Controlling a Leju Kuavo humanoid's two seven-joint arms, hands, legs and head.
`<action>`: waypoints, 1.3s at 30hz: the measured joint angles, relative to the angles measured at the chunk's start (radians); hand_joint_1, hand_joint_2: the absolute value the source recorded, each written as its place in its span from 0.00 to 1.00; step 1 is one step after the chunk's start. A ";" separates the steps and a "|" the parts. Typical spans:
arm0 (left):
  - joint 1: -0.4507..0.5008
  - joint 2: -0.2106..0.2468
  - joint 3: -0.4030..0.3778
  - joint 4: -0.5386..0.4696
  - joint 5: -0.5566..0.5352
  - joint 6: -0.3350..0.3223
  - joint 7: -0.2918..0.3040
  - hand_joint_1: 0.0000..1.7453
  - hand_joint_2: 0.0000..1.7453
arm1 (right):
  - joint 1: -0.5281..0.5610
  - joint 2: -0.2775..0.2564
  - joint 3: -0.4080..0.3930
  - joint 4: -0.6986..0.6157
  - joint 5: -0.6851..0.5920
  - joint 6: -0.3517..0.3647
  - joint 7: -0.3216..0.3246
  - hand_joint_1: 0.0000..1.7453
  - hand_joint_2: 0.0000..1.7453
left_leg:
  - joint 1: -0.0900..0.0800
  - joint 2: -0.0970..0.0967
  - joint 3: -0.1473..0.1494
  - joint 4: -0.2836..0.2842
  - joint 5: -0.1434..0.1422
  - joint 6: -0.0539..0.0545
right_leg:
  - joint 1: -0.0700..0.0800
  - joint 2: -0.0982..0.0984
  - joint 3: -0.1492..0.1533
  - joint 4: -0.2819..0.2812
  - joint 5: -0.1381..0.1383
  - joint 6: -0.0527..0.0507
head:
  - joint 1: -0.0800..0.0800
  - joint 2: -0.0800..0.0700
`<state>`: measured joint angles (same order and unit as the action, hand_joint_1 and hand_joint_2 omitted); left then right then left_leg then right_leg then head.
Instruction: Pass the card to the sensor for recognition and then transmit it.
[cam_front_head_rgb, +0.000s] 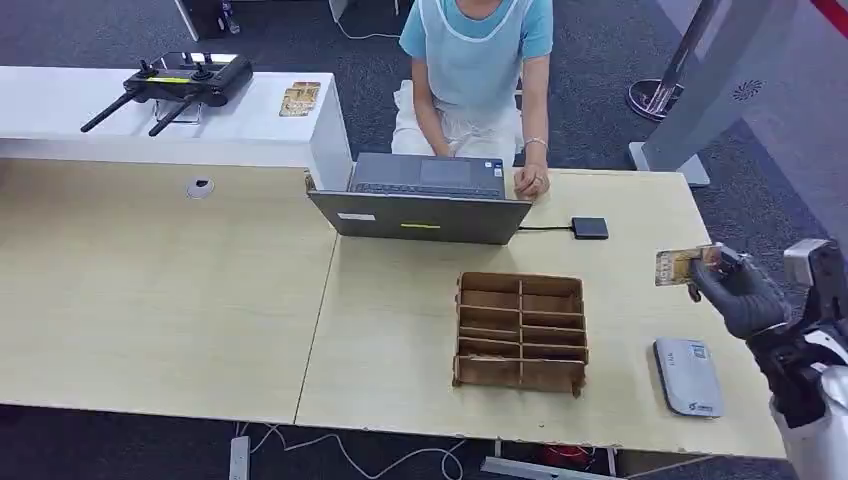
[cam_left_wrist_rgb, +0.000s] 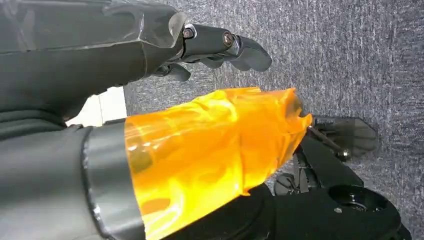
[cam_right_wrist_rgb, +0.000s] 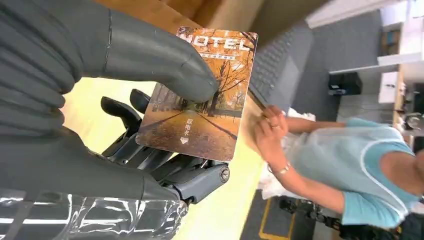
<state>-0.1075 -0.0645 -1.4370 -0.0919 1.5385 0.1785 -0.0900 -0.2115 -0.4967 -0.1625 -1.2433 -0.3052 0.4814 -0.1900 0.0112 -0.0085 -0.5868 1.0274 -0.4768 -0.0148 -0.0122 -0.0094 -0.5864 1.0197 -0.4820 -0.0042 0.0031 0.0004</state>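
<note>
Laptop (cam_front_head_rgb: 420, 205) at the far table (cam_front_head_rgb: 160, 290) edge, person (cam_front_head_rgb: 478, 60) behind it. Wooden divider box (cam_front_head_rgb: 520, 330) mid-table. Grey sensor (cam_front_head_rgb: 688, 375) near right. Right hand (cam_front_head_rgb: 738, 292) pinches card (cam_front_head_rgb: 675, 266) above the table's right side. Left hand (cam_left_wrist_rgb: 215, 47) hangs over carpet, fingers loosely curled, holding nothing.

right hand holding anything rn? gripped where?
Yes: the right hand pinches the hotel card, thumb on its printed face, fingers behind, near one long edge.
</note>
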 joint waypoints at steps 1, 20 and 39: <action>0.000 0.000 0.000 0.000 0.000 0.001 0.001 0.00 0.00 | 0.028 -0.003 -0.006 -0.025 0.001 -0.004 0.000 1.00 1.00 | 0.000 0.000 0.000 0.000 0.000 0.000 | 0.000 0.000 0.000 0.000 0.000 0.000 | 0.000 0.000; 0.000 -0.004 0.000 0.000 0.000 0.001 -0.001 0.00 0.00 | 0.250 -0.032 -0.106 -0.083 0.088 -0.007 -0.016 1.00 1.00 | 0.000 0.002 0.001 0.000 0.000 0.000 | 0.000 0.001 0.000 0.000 0.000 0.000 | 0.000 0.000; 0.000 -0.003 0.000 0.000 0.000 -0.002 0.002 0.00 0.00 | 0.248 -0.008 -0.207 0.117 0.199 0.025 -0.040 1.00 1.00 | 0.000 0.002 0.000 0.000 0.000 0.001 | -0.001 0.001 0.000 0.000 0.000 0.000 | 0.000 0.000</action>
<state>-0.1079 -0.0671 -1.4374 -0.0919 1.5385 0.1770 -0.0881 0.0366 -0.5043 -0.3697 -1.1265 -0.1064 0.5066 -0.2297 0.0107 -0.0063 -0.5863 1.0273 -0.4771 -0.0142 -0.0128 -0.0082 -0.5863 1.0197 -0.4821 -0.0042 0.0031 0.0000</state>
